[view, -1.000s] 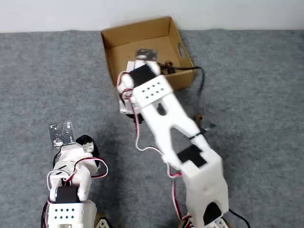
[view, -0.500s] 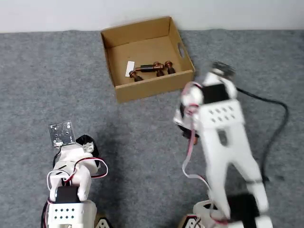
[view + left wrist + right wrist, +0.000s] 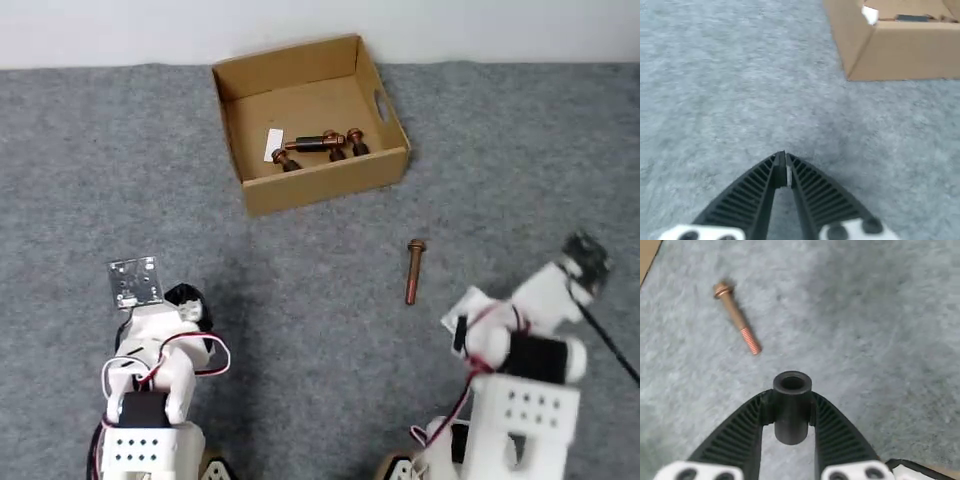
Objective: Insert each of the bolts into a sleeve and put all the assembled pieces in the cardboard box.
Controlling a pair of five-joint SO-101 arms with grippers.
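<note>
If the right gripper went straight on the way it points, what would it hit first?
Likely the grey mat; the right gripper, shut on the sleeve, aims beside the bolt, not at it.

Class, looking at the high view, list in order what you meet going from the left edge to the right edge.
left arm → cardboard box → loose bolt → right arm
</note>
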